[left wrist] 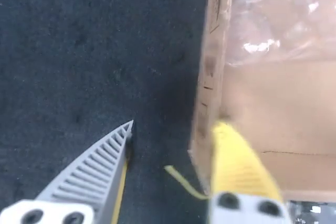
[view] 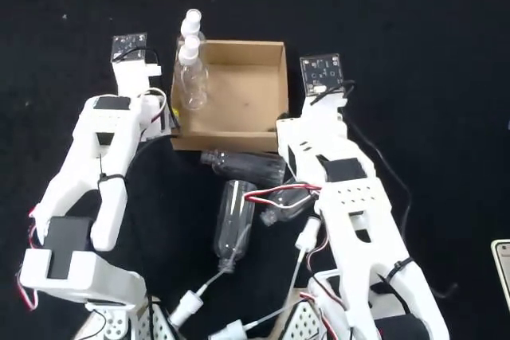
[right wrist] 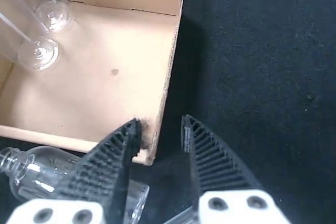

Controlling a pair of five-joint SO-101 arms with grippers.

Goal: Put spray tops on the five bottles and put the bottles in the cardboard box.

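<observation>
left arm: extended along the left side of the cardboard box (view: 239, 101), wrist pitched down at the box's near left corner. the left claw (left wrist: 175, 127) is released and grasps nothing. its grey finger (left wrist: 105, 166) sits over the black worktop (left wrist: 63, 51) outside the box. its yellow finger (left wrist: 236, 166) sits on the box side, with the box wall in the gap between the two.

right arm: extended along the right side of the box, wrist pitched down at the near right corner. the right claw (right wrist: 160, 123) is released and empty. the box corner lies between its black fingers (right wrist: 105, 166).

bottles: two capped bottles (view: 191, 77) stand upright inside the box against its left wall, one behind the other. three bottles without tops lie on the worktop in front of the box:
- the front bottle (view: 243, 165) lies just beside the box's front wall.
- the middle bottle (view: 233, 224) lies nearer the arm bases.
- the third bottle (view: 271, 216) is partly hidden under the right arm's wires.

spray tops: three loose spray tops (view: 187, 306), each with a dip tube, lie on the worktop near the arm bases.
</observation>
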